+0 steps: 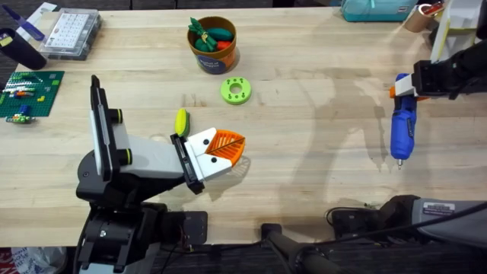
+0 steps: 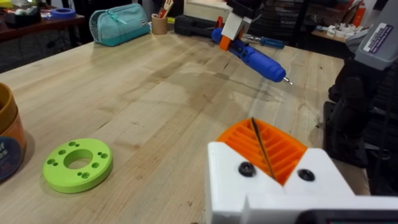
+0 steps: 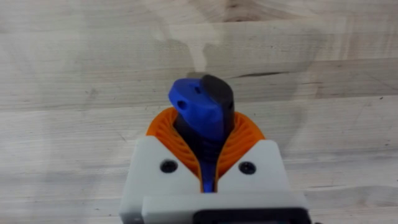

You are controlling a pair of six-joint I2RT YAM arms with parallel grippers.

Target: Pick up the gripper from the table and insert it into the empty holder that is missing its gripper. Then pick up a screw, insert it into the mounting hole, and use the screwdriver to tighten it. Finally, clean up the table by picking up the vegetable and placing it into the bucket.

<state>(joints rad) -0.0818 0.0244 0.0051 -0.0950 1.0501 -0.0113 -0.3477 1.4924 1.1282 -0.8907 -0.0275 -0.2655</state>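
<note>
The table point(image 1: 304, 114) is taken as landmark. At its right edge the rigid, fairly light screwdriver point(image 1: 400, 125) is clamped near the rear end of its handle by the right gripper point(image 3: 208, 180). The left gripper point(image 1: 226, 148) is pressed closed, empty, beside the vegetable point(image 1: 181, 122).

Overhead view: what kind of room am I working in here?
Likely a workshop or robotics lab bench: a plank table, a compartmented parts box, hand tools along the far edge, and a screwdriver in the right gripper.
</note>
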